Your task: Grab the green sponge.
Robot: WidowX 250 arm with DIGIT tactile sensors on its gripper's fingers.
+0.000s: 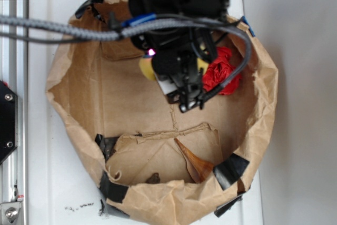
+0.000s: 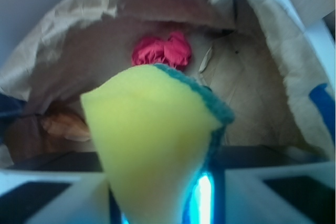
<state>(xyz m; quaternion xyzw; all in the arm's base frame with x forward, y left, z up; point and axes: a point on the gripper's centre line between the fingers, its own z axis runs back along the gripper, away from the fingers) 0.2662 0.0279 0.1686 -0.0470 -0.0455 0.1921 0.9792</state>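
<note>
Gripper clamped on the sponge, inside the paper bag.

Wrist view shows the yellow foam, green scrub edge along its far side, wedged between the fingers and filling the frame; the red cloth lies just beyond it. The grasp step looks done. Next move likely calls for a straight lift clear of the bag walls, grip kept firm.
</note>
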